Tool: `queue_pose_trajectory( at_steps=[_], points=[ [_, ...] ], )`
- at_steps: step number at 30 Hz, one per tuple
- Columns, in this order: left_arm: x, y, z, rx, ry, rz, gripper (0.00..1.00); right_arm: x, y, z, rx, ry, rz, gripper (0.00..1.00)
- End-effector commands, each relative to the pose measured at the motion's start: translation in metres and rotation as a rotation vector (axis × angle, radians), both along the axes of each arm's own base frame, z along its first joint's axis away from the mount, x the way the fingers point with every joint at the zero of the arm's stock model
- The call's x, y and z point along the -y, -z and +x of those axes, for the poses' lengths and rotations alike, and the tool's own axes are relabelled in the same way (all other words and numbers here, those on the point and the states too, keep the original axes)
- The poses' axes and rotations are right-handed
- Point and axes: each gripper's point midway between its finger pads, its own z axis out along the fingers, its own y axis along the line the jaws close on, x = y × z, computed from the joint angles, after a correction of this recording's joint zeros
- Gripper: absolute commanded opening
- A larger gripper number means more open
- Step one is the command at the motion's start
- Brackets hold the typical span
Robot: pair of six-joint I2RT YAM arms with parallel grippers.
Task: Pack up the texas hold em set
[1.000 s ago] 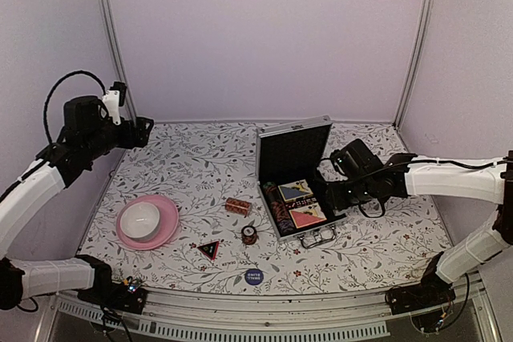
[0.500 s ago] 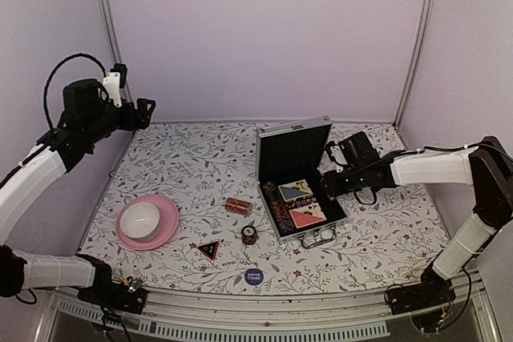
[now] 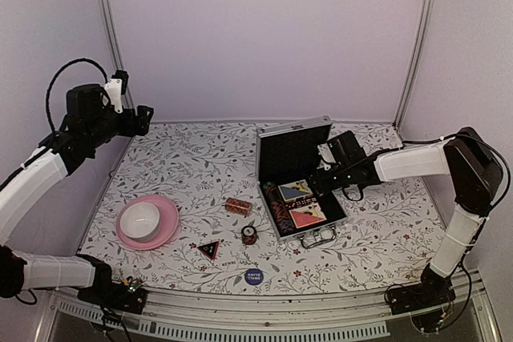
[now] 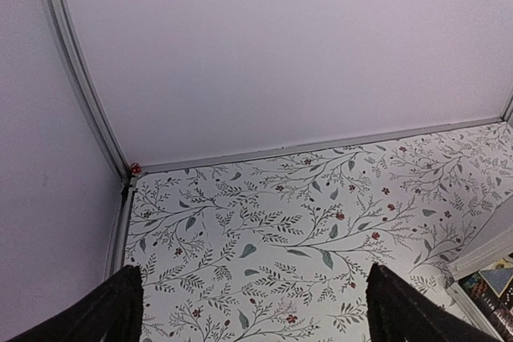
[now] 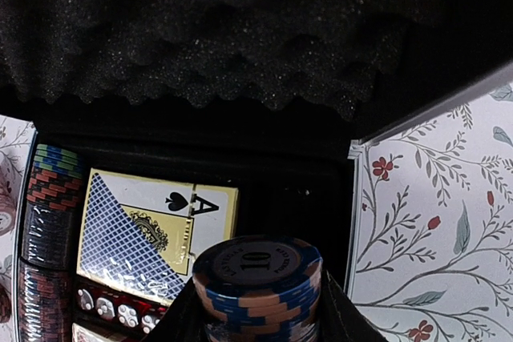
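Note:
The silver case (image 3: 275, 197) stands open with its lid (image 3: 294, 150) upright; two card decks (image 3: 296, 191) and a row of chips (image 3: 279, 212) lie inside. My right gripper (image 3: 320, 185) hovers over the case's right rear corner, shut on a stack of blue-and-peach poker chips (image 5: 258, 286) marked 10, above an empty black slot beside the ace-of-spades deck (image 5: 156, 226). Red dice (image 5: 112, 307) lie below that deck. On the table lie a small brown box (image 3: 238, 206), a short chip stack (image 3: 249, 235), a red-black triangle (image 3: 209, 248) and a blue disc (image 3: 253, 276). My left gripper (image 4: 256, 310) is open and empty, raised at the far left.
A pink plate (image 3: 167, 228) with a white bowl (image 3: 140, 218) sits at the front left. The case's metal handle (image 3: 318, 238) points toward the near edge. The booth's walls and posts (image 3: 108, 30) close in the floral table.
My right gripper has carried the chip stack back and left, over the case's rear right corner. The left arm has turned slightly and stays raised.

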Motion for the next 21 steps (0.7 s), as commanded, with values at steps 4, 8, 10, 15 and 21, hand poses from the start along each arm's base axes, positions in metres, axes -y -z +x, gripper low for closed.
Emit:
queue_pose_trajectory(
  at_steps=[4, 8, 10, 15, 21],
  points=[
    [-0.007, -0.001, -0.001, 0.011, -0.02, 0.017, 0.97, -0.008, -0.018, 0.027, 0.096, 0.024, 0.021, 0.32],
    [-0.008, 0.0, -0.001, 0.01, -0.021, 0.02, 0.97, -0.004, -0.013, 0.029, 0.095, 0.054, 0.004, 0.33],
    [-0.008, 0.001, -0.001, 0.008, -0.021, 0.02, 0.97, -0.004, -0.011, 0.03, 0.091, 0.061, 0.007, 0.34],
    [-0.008, 0.002, 0.0, 0.004, -0.022, 0.024, 0.97, -0.005, -0.008, 0.033, 0.089, 0.075, 0.013, 0.34],
    [-0.008, 0.002, 0.0, 0.005, -0.023, 0.027, 0.97, -0.007, -0.008, 0.035, 0.09, 0.077, 0.018, 0.4]
  ],
)
